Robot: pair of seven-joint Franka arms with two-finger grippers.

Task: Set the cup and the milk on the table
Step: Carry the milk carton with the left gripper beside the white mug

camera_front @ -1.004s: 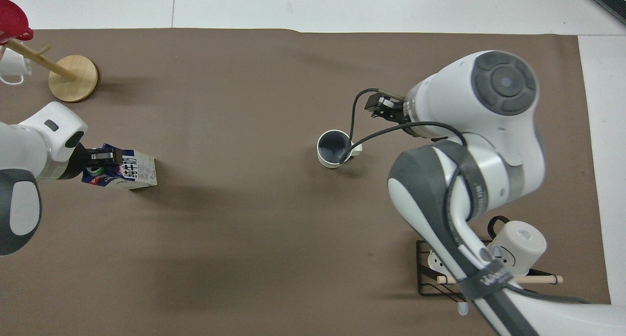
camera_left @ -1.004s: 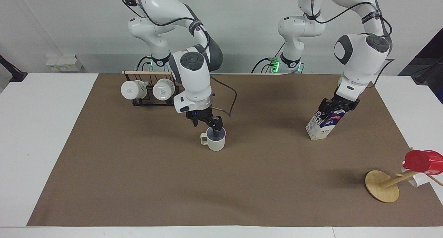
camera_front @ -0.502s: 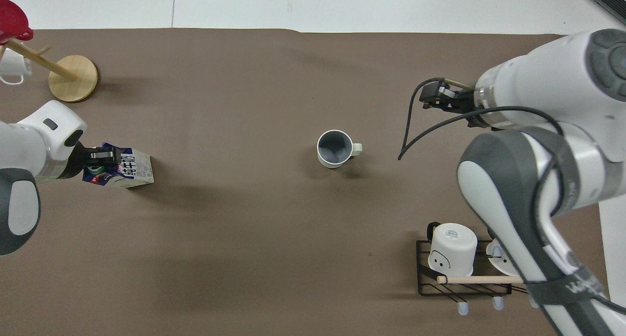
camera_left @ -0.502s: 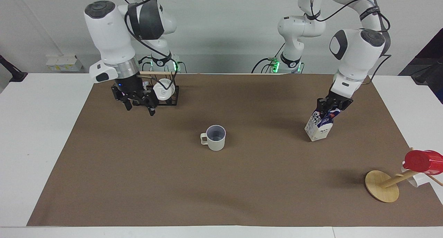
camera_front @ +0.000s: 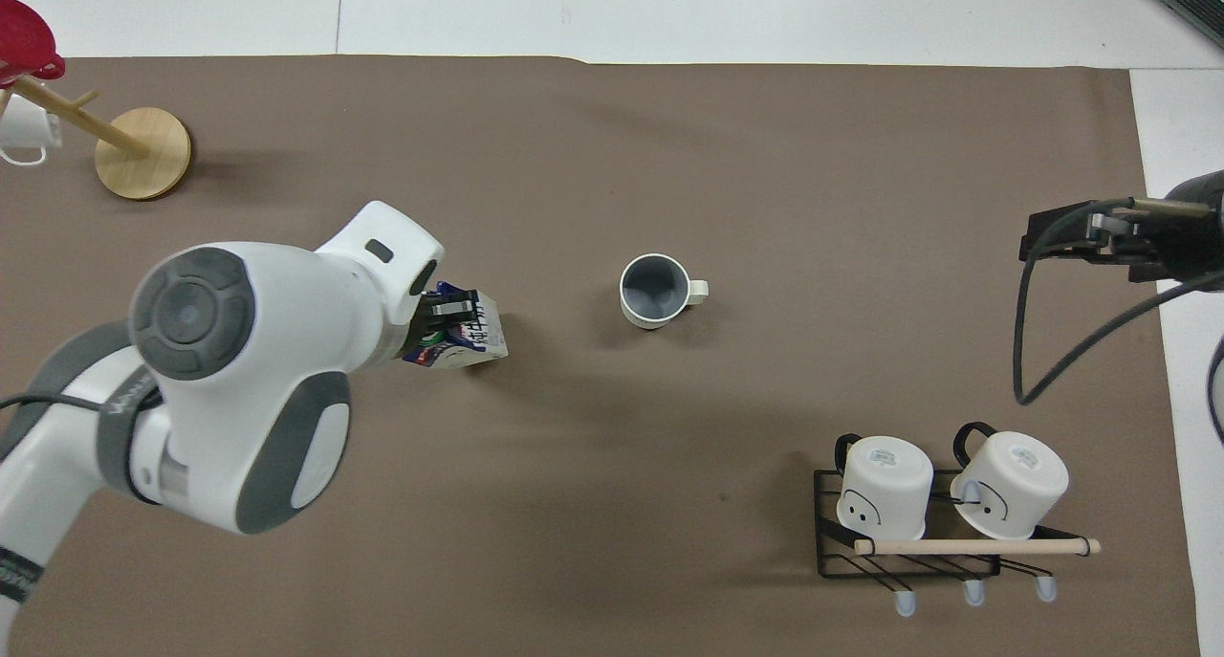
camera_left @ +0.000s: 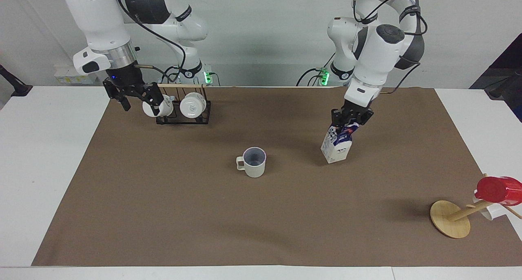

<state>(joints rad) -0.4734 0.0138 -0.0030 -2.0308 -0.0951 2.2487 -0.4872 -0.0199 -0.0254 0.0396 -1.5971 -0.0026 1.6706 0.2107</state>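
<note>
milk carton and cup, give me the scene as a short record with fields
cup: upright on the brown sheet, mid-table, nothing touching it
milk: tilted, gripped at its top, in the air above the sheet; beside the cup toward the left arm's end
left tool: shut on milk
right tool: open, empty, by the mug rack
table: carton not yet standing on it
</note>
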